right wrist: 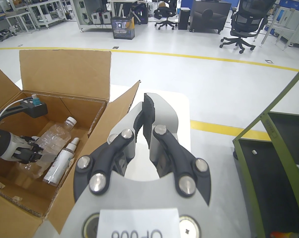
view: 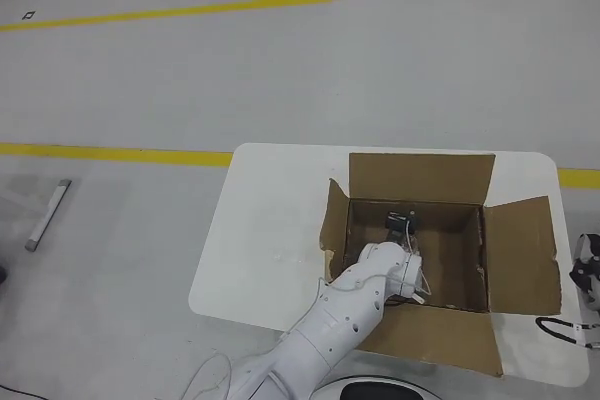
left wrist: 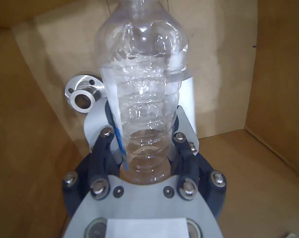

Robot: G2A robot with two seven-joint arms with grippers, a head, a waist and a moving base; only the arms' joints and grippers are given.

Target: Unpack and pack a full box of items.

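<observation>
Bottle (left wrist: 142, 58) in left gripper (left wrist: 143, 118), inside box (left wrist: 28, 130)

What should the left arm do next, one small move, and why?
Probably lift straight up. The left gripper is shut on the bottle low inside the box, with a spray bottle right beside it and cardboard close around. A sideways pull would likely knock into those.

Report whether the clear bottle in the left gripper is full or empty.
Empty, it seems: the box wall shows plainly through the bottle, and no liquid line is visible.
</observation>
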